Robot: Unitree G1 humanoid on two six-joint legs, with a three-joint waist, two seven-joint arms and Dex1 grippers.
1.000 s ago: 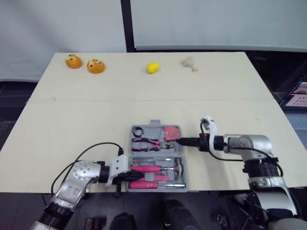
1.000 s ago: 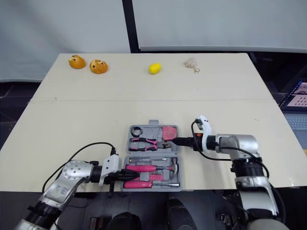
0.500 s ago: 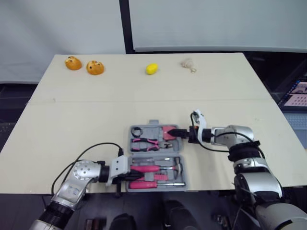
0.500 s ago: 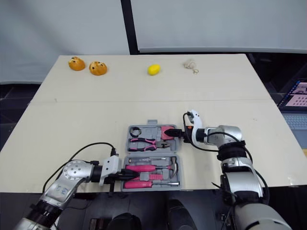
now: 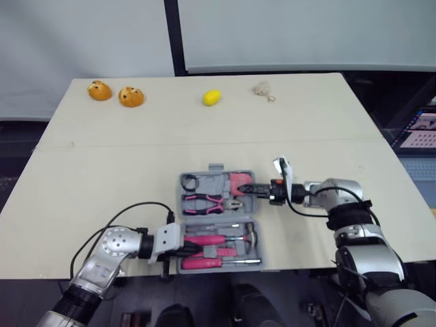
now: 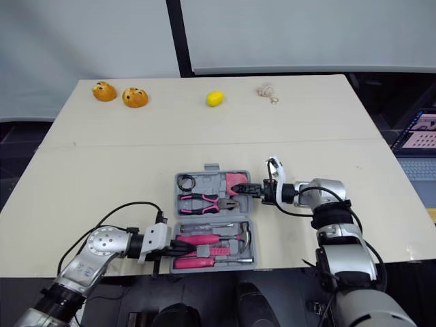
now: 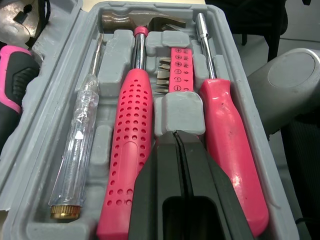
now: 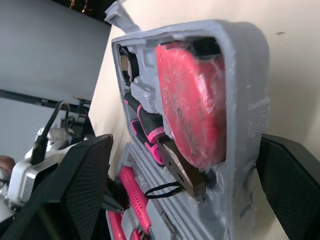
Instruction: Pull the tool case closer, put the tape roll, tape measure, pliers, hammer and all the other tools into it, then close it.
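Note:
The grey tool case [image 5: 216, 167] lies open near the table's front edge. Its far half holds a black tape roll [image 5: 189, 181], a pink tape measure [image 5: 240, 182] and pink pliers [image 5: 204, 202]. The near half holds a pink hammer [image 7: 130, 125], a pink screwdriver [image 7: 230, 140], a clear tester [image 7: 80, 140] and a bit set. My left gripper [image 5: 178, 248] is shut, its tips over the near half's left end. At the far half's right end, beside the tape measure [image 8: 190, 100], my right gripper [image 5: 257, 191] is open and its fingers [image 8: 75, 190] straddle the rim.
Along the table's far edge lie two orange buns [image 5: 100, 90] [image 5: 131, 97], a lemon [image 5: 212, 97] and a small beige knot [image 5: 262, 89]. The case's near half reaches the table's front edge. A screen [image 5: 424, 129] stands off the table at right.
My right gripper has moved left from beside the case to the far half's right rim, and its wrist has turned. The left arm has stayed put. The camera has shifted slightly.

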